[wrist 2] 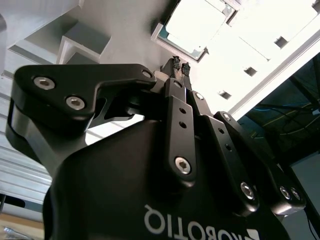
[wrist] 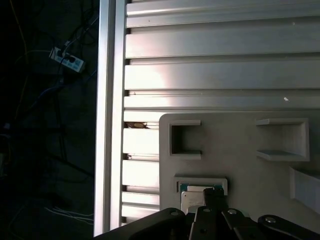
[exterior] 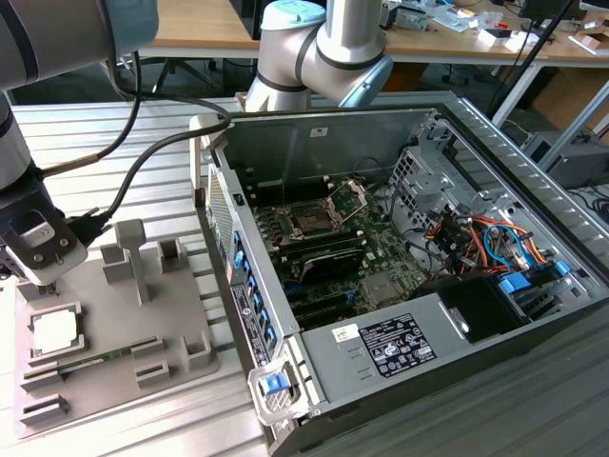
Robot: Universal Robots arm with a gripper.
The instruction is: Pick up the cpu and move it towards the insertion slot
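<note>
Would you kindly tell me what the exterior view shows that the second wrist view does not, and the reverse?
Exterior view's own: the open computer case and the insertion slot inside it. Second wrist view's own: the gripper close up, shut and empty, its tips beside the edge of the cpu. Shared: the cpu lying in its grey tray, not yet lifted.

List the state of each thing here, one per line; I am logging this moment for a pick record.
chip: lying flat in its tray pocket, not lifted.
gripper: shut, holding nothing, close over the chip.
socket: open, bracket raised, no chip inside.
computer case: side panel off, inside exposed.
</note>
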